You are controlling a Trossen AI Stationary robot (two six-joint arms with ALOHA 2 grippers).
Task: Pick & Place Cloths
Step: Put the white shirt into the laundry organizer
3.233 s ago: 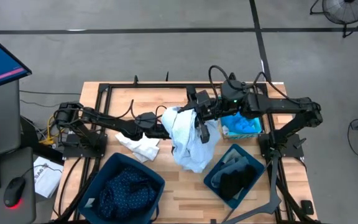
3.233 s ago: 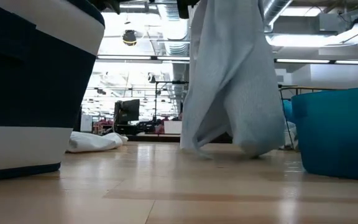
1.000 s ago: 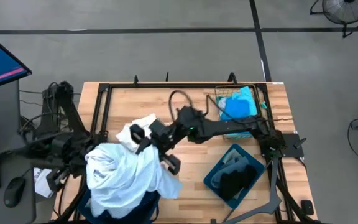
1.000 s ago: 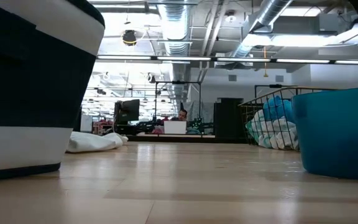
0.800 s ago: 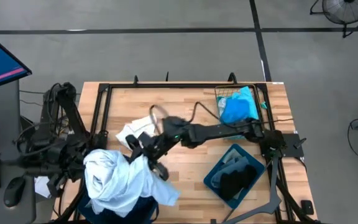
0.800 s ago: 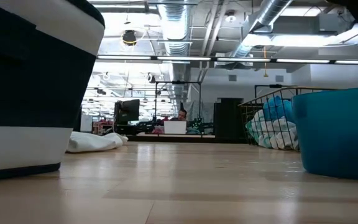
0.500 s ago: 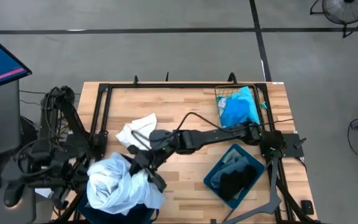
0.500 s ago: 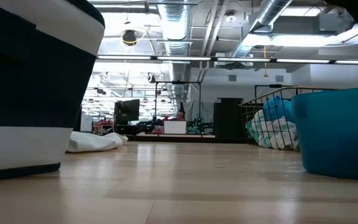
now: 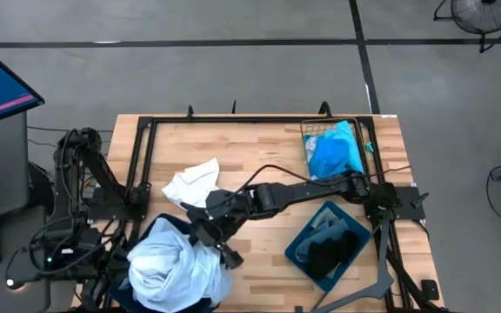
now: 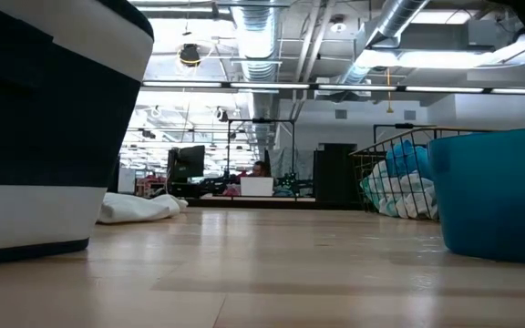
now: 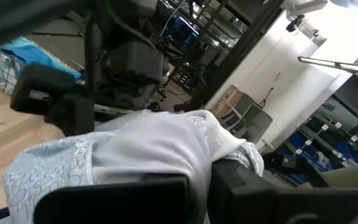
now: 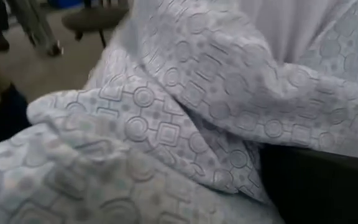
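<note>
A pale blue patterned cloth (image 9: 177, 265) lies bunched over the dark-teal bin (image 9: 156, 228) at the table's near left; it hides what is in the bin. My left gripper (image 11: 199, 186) is at the cloth's left side and shut on it. My right gripper (image 9: 218, 245) reaches across the table to the cloth's right side and is opening there. A white cloth (image 9: 194, 183) lies flat on the table beyond the bin and also shows in the low view (image 10: 139, 208). My left gripper pinches a bunched fold of the pale blue cloth (image 11: 197, 152) between its two fingers (image 11: 129, 198). The cloth spreads out ahead of the fingers in several layers, slack, and rests on the bin. My right gripper is opening at the cloth's right side (image 12: 241, 155) beside one dark finger (image 12: 319, 180); the cloth fills the wrist view and hides the contact. The folds are slack.
A brown wire basket (image 9: 313, 135) with turquoise and blue cloths (image 9: 333, 152) stands at the far right, also in the low view (image 10: 399, 178). A second teal bin (image 9: 296, 249) with grey and black cloths (image 9: 329, 248) stands near right. Bare wood lies between the bins.
Both grippers have gone toward the table's near edge, the right one also down, with the pale blue cloth. The cloth, spread and hanging over the near-left bin before, has bunched up and sunk onto it.
</note>
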